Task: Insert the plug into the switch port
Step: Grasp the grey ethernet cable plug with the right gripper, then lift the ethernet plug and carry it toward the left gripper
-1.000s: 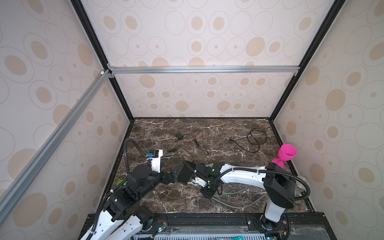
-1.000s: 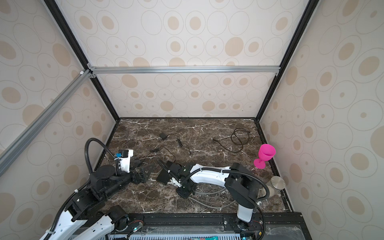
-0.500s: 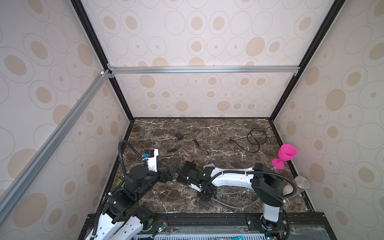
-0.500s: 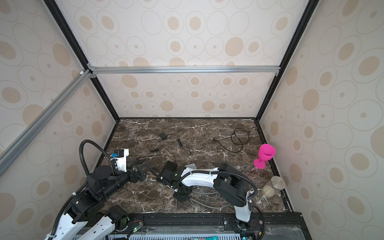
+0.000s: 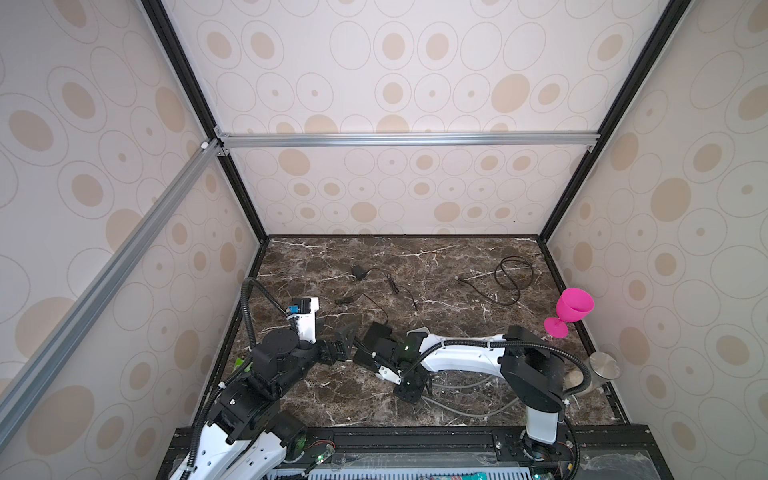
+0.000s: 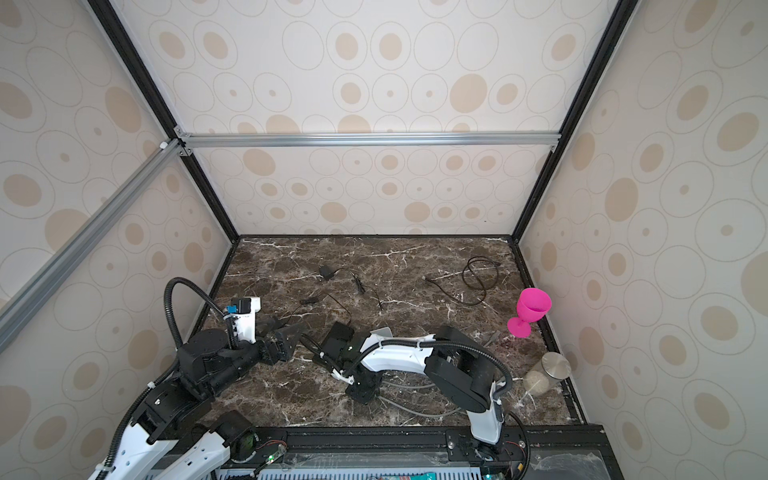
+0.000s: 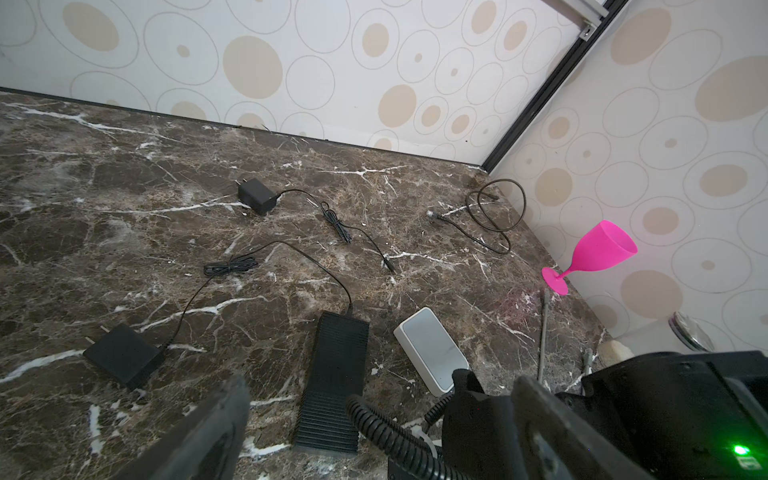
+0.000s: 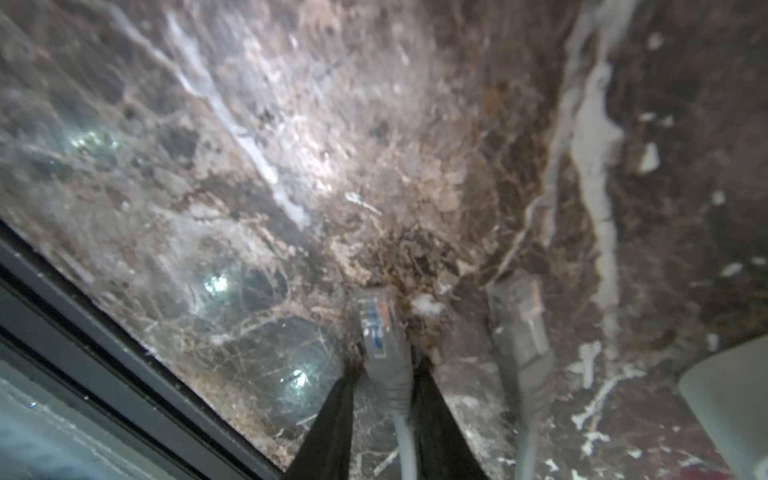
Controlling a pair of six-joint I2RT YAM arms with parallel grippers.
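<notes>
Gripping the grey plug in the right tool, lower centre in both top views, close over the worktop. Spotting a second plug just beside. Holding the left tool spread wide and empty, left of centre, near a black box.

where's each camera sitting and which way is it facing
Top views: high at the front, facing down and back over marble table; left arm and right arm show.
Left wrist: low, facing the back right corner; open left gripper and right arm show.
Right wrist: close above the table, facing down; right gripper pinches a grey plug.
Shared: pink goblet, top views and left wrist.
</notes>
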